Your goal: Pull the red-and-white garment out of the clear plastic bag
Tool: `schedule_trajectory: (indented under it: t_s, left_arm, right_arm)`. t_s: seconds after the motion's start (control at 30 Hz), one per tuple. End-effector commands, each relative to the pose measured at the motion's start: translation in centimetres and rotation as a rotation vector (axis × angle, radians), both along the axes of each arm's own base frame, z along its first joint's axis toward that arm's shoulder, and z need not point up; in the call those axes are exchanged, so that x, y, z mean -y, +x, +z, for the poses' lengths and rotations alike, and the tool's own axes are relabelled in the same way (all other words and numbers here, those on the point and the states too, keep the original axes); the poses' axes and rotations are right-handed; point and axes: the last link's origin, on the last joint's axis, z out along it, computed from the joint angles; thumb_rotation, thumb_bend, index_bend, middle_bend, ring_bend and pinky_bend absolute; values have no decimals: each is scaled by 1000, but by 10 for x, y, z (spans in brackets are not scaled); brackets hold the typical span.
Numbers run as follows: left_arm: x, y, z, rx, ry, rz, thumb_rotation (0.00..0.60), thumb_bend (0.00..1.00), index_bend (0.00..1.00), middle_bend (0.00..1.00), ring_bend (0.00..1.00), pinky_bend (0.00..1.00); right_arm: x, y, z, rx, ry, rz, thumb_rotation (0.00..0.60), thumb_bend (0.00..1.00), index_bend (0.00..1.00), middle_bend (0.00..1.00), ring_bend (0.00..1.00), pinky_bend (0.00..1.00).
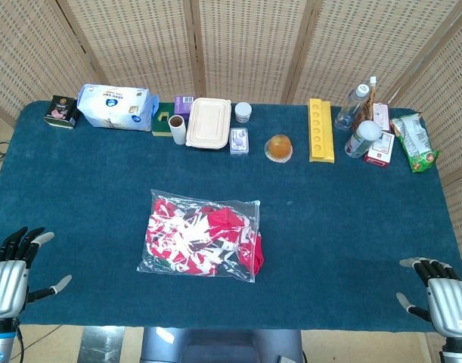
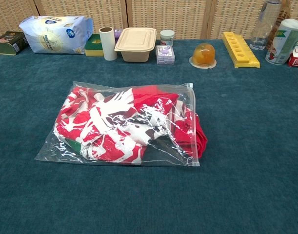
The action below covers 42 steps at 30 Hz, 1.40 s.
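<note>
Nearest the camera, low at the left edge of the head view: left hand [image 1: 11, 268], fingers spread apart, nothing in it, held above the near left corner of the blue table [image 1: 344, 227]; out of frame in the chest view

Mid-table, slightly left of centre: clear plastic bag [image 1: 201, 236] lying flat, red-and-white garment [image 1: 193, 234] folded inside, well apart from both hands. In the chest view, bag [image 2: 120, 126] with its zip strip along the right side; garment [image 2: 109, 122] filling most of it, a red fold bulging just past the right edge of the bag

Low right in the head view: right hand [image 1: 442, 291], fingers apart, holding nothing, at the near right corner of the table

Along the far edge, left to right: dark tin [image 1: 61, 111]; white and blue soft pack [image 1: 113, 106]; green sponge [image 1: 162, 125] with a cardboard roll [image 1: 177, 128] upright just beside it; small purple box [image 1: 184, 103] behind; beige lidded container [image 1: 209, 122]; small patterned box [image 1: 239, 141]; white jar [image 1: 243, 112]; orange dome on a saucer [image 1: 279, 147]; yellow tray with round hollows [image 1: 320, 129]; clear bottle [image 1: 351, 106]; white cylindrical can [image 1: 362, 139]; red and white cartons [image 1: 379, 155]; green snack packet [image 1: 415, 142] at the far right
</note>
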Motion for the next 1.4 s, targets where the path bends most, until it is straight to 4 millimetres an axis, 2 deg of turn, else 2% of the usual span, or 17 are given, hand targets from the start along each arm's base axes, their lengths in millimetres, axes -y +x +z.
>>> schedule_trajectory:
  t_s: [0.03,0.53,0.73,0.87,0.97,1.1,1.17,1.4]
  left_arm:
    - [-1,-1,-1,-1,-4,3,600,82,213,171,79,73]
    - [-5,5,-1,12,-18,-31,598,82,213,171,79,73]
    - [-21,24,-7,1,-94,-118,600,83,214,171,79,73]
    - [-42,55,-19,-18,-208,-240,600,83,214,171,79,73]
    - [-50,68,-24,-32,-247,-279,600,83,213,171,79,73]
    - [-68,95,-39,-66,-331,-365,600,81,213,171,79,73]
    - [-83,118,-54,-91,-392,-426,600,80,212,171,79,74]
    - [-126,170,-93,-151,-528,-481,600,67,158,168,79,73]
  right_arm:
    - [2,1,-2,3,4,1,600,239,321,339,293,270]
    - [-6,-2,1,11,-17,-9,600,239,321,339,293,264]
    - [-5,-1,0,13,-16,-1,600,239,321,339,293,264]
    - [-5,-1,-2,24,-16,-3,599,239,321,339,293,264]
    - [-6,-2,-1,24,-16,-3,600,239,321,339,293,264]
    - [-5,-3,0,22,-20,-1,600,239,321,339,293,264]
    - [-5,-3,2,19,-26,-2,600,239,321,339,293,264]
    - [-4,-5,4,20,-30,-13,600,239,321,339,293,264]
